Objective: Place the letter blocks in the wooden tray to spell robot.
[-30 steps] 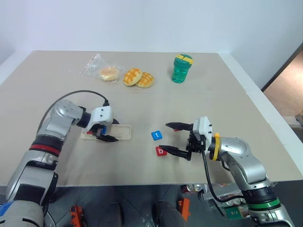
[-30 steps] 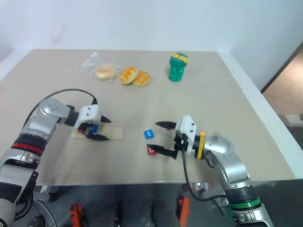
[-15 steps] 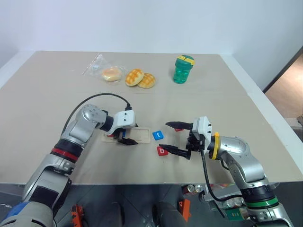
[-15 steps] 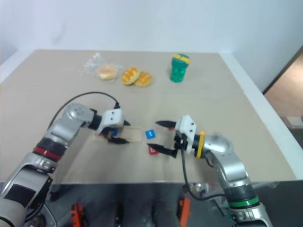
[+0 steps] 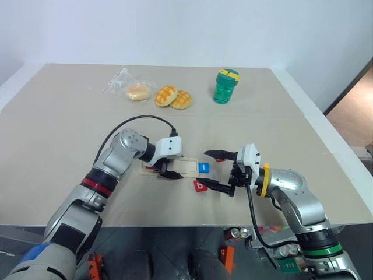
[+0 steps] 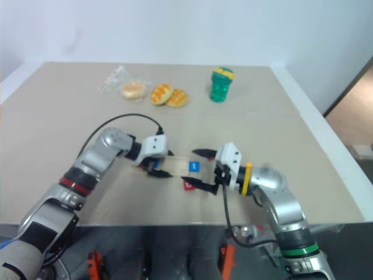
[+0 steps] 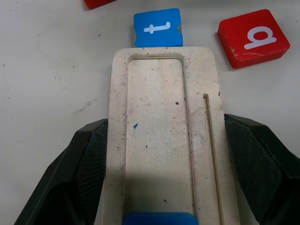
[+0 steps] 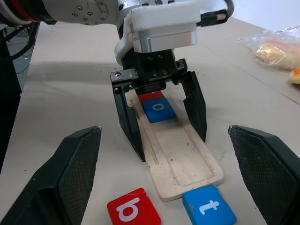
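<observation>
Two blocks sit in the wooden tray [image 7: 159, 140], which the left gripper [image 8: 161, 124] clamps by its long edges. Blue t block [image 7: 157, 27] touches the tray's end, red b block [image 7: 253, 37] just beside. Right gripper [image 5: 214, 171] hangs wide open, empty.

wooden tray [image 7: 161, 136] with blue o [image 8: 159, 110], t [image 7: 157, 27] abutting

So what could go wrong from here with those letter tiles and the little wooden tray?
The left gripper is clamped across the wooden tray, whose end touches the blue t block; any further push could shove that tile out of place. The red b block lies close beside the tray and might get nudged too. The red and blue blocks already in the groove could slide.
</observation>
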Motion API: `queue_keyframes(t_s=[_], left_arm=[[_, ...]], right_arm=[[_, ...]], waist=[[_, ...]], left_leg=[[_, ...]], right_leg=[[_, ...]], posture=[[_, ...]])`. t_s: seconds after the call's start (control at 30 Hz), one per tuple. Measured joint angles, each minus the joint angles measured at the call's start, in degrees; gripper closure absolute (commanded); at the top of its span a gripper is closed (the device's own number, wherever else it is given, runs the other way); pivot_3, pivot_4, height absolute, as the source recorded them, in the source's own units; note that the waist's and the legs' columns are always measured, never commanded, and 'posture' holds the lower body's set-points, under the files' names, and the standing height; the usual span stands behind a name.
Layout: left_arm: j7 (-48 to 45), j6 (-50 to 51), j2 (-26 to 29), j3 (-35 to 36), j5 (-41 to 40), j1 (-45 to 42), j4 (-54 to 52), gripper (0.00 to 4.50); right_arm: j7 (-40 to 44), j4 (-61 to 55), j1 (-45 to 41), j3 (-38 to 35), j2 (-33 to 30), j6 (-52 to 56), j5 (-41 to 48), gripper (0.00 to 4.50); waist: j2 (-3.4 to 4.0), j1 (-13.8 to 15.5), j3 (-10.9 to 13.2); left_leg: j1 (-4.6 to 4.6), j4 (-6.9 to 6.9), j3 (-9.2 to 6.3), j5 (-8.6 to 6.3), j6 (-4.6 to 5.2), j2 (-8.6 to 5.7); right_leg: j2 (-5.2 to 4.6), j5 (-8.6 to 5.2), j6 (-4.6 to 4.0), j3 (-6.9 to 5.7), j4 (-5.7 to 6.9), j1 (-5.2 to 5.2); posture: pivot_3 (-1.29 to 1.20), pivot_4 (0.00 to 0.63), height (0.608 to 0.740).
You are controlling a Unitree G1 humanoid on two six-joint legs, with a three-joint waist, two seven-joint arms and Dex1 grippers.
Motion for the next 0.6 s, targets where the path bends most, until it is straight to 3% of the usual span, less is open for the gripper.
queue_keyframes(t_s=[0.03,0.1,0.13,0.47,0.6], left_arm=[[0.0,0.0,-0.1,0.0,0.0,-0.2,0.4,1.31],[0.1,0.3,-0.5,0.0,0.0,-0.6,1.2,0.28],[0.5,0.5,-0.7,0.1,0.0,-0.6,1.4,0.05],[0.2,6.7,1.0,0.5,-1.8,-0.2,-3.5,0.02],[-3.3,11.6,4.6,5.0,-8.5,1.4,-10.0,0.02]], right_arm=[[0.0,0.0,0.1,0.0,0.0,0.0,0.0,0.00],[-0.1,-0.1,0.2,0.0,-0.1,0.0,0.0,0.00],[-0.1,-0.2,0.4,0.0,-0.2,0.0,0.0,0.00],[1.3,-0.7,2.2,0.0,-2.9,-0.5,-0.3,0.00],[2.4,-0.9,2.2,0.0,-3.4,-0.6,-0.6,0.00]], waist=[[0.00,0.0,0.0],[0.00,0.0,0.0],[0.00,0.0,0.0],[0.03,-0.1,0.0],[0.06,-0.5,0.0]], left_leg=[[0.00,0.02,0.00,0.00,0.00,0.00],[0.03,0.05,-0.02,0.00,0.00,0.00],[0.05,0.06,-0.02,0.00,0.00,0.00],[0.09,0.04,-0.05,-0.01,0.00,0.01],[0.08,-0.04,-0.02,-0.01,0.01,0.07]], right_leg=[[0.00,0.01,0.01,0.00,0.00,0.00],[0.00,0.02,0.02,-0.01,0.00,0.05],[0.00,0.02,0.02,-0.01,0.00,0.09],[0.02,0.01,0.02,-0.01,-0.03,0.12],[0.06,-0.01,-0.02,0.03,-0.02,0.02]], posture=[[0.00,0.150,0.740],[0.00,0.150,0.740],[0.00,0.150,0.740],[0.00,0.150,0.740],[0.00,0.150,0.740]])
